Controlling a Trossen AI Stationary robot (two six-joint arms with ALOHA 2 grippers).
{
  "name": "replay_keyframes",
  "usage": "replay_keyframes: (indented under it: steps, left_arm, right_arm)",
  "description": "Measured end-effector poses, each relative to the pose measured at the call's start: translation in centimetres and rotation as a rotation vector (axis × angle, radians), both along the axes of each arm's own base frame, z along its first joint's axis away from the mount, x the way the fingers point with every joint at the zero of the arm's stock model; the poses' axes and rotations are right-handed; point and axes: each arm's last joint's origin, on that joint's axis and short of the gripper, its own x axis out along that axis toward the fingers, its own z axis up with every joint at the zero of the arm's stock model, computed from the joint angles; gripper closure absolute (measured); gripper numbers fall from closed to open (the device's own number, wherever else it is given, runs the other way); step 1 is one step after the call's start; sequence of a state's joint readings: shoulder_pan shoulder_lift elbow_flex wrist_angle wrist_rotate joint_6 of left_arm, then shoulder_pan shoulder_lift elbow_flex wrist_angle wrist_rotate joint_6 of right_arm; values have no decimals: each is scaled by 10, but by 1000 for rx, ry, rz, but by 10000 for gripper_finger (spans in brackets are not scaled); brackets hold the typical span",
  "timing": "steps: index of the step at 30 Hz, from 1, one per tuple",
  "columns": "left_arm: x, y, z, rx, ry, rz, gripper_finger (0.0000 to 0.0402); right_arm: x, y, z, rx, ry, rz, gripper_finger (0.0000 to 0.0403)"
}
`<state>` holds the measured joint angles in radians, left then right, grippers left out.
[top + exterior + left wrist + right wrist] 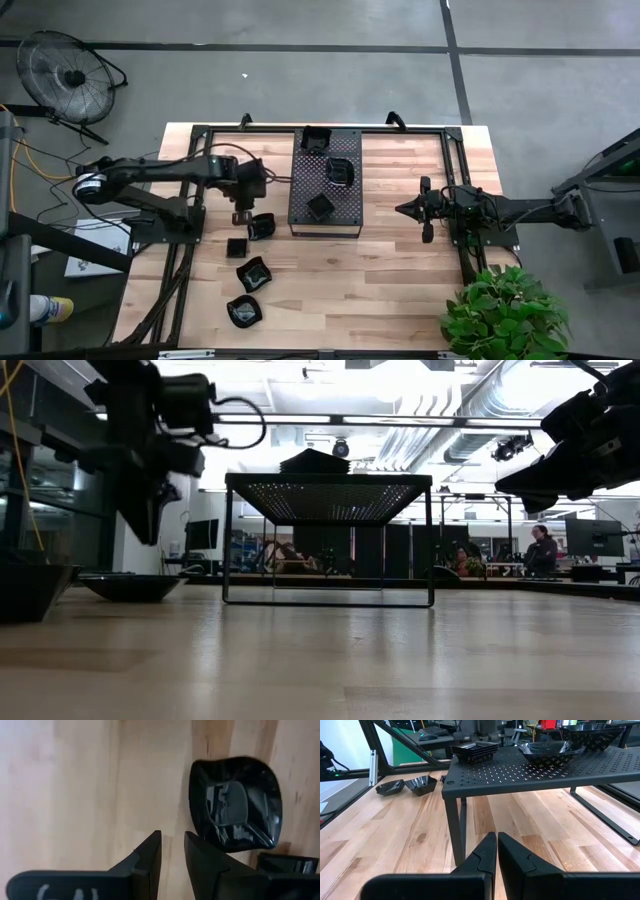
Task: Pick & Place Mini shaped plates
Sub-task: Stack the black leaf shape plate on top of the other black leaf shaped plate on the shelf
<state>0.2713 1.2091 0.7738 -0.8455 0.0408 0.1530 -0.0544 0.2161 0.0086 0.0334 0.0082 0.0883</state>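
The mini plates are small, glossy black dishes that mirror the ceiling lights. Four lie on the bare wood of the bench (400, 260) in a loose line at about 7 o'clock from the perforated tray (325, 205): a rounded plate (261, 227) nearest the tray, a small square plate (237, 246) just beside it, a wavy-edged plate (252, 273) below those, and another rounded plate (243, 311) nearest the front edge. In the left wrist view the rounded plate (235, 802) shows a soft square outline with raised edges and a shiny flat centre, and the corner of the square plate (287, 864) shows next to it.

Three more plates sit on top of the tray, which is a black raised shelf on thin legs: one (317, 139) at its 12 o'clock end, one (341, 172) near the middle and one (320, 206) towards its 6 o'clock end. The right wrist view shows them as shallow stacked dishes (550, 747) on the holed surface.

The left gripper (242, 213) hangs above the bench at 9 o'clock from the tray, touching nothing, just beside the rounded plate; its fingers (145, 862) stand a narrow gap apart with nothing between them.

The right gripper (402, 209) waits at 3 o'clock from the tray, well apart from it, its fingers (482, 855) pressed together and empty. A potted plant (505, 318) stands at the bench's 5 o'clock corner.
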Motion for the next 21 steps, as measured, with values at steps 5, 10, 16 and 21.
replay_keyframes:
  steps: [5,10,16,21]
  left_arm:
    - [-4,-2,-13,-50,6,121,321]
    - [-4,-3,-20,-81,-17,176,321]
    - [-2,-3,-24,-109,-55,182,321]
    - [-2,-4,-24,-116,-54,202,321]
  right_arm:
    - [0,0,0,0,-1,0,391]
    - [0,0,0,0,-1,0,391]
    - [0,0,0,0,0,0,391]
    - [0,0,0,0,-1,0,391]
